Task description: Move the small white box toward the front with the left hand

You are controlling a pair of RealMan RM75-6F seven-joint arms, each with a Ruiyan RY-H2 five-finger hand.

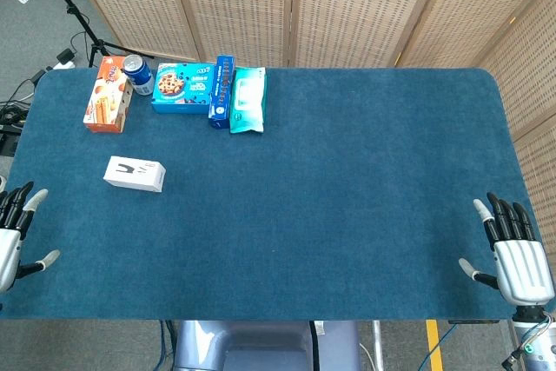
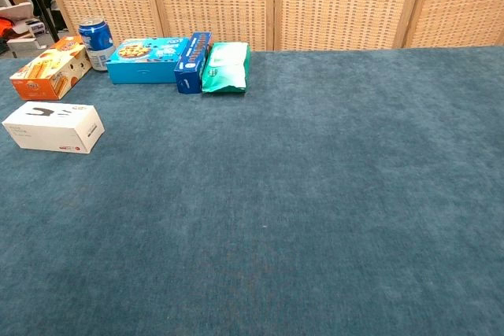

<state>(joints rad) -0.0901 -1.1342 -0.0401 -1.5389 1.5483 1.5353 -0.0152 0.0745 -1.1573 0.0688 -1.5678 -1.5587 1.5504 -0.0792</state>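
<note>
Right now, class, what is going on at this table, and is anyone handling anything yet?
Nothing is being handled yet. The small white box lies alone on the blue table, near the left side. The left hand hovers open at the near left edge, short of the box and not touching it. The right hand hovers open at the near right edge. Along the far edge stand an orange box, a can, two blue boxes and a green packet.

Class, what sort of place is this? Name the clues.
Probably a robot lab or recording studio, not a home: woven screens wall off the table, a tripod and cables stand on the floor, and groceries are lined up like props.
</note>
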